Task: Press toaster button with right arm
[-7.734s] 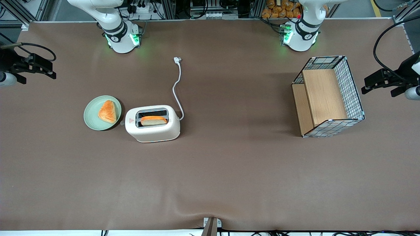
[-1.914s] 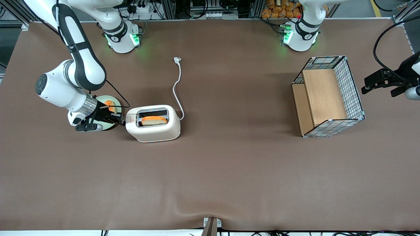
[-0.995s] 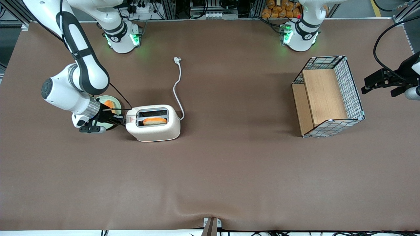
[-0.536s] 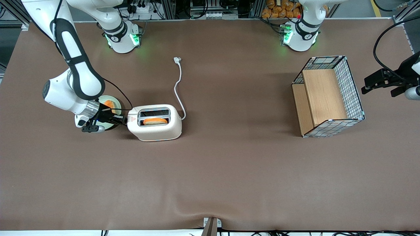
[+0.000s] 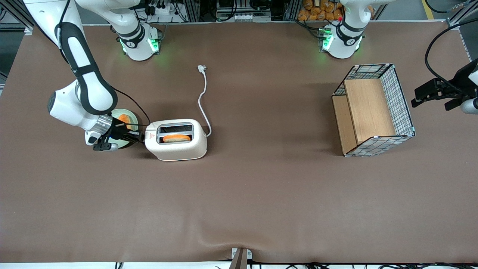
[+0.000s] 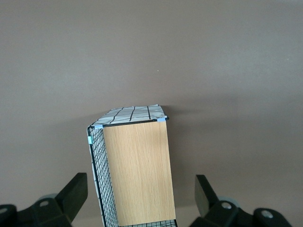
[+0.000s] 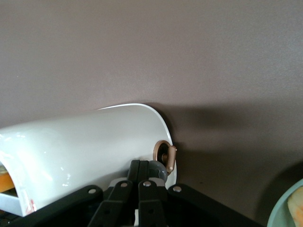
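Observation:
The cream-white toaster stands on the brown table with a slice of bread sunk low in one slot. The right arm reaches down to the toaster's narrow end by the red triangle mark. My gripper is shut, fingers together, with its tips against that end. In the right wrist view the shut gripper touches the grey toaster button on the toaster, just under a copper dial. The button is hidden in the front view.
A pale green plate with a pastry lies right under the wrist, beside the toaster. The white cord runs from the toaster away from the front camera. A wire basket with wooden boards stands toward the parked arm's end.
The arm came in to the toaster's narrow end. Over the last second the toaster slid slightly toward the parked arm's end and the bread sank lower in its slot.

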### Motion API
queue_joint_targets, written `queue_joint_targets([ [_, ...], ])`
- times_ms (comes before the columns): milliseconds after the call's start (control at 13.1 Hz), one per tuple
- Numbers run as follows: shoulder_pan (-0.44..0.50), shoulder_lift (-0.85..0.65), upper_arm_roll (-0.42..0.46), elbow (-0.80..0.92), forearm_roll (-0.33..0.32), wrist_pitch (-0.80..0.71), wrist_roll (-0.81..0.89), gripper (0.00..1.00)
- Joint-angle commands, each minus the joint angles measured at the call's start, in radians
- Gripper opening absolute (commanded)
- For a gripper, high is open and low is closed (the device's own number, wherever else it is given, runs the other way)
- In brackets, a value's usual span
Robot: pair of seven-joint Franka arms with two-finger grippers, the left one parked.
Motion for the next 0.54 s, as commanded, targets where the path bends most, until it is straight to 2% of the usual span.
queue_joint_targets([
  [0,-0.004,0.044,0.028,-0.038,0.058,0.036,-0.14,0.0],
  [459,-0.017,-0.016,0.002,-0.013,0.058,-0.085,-0.088,0.0],
])
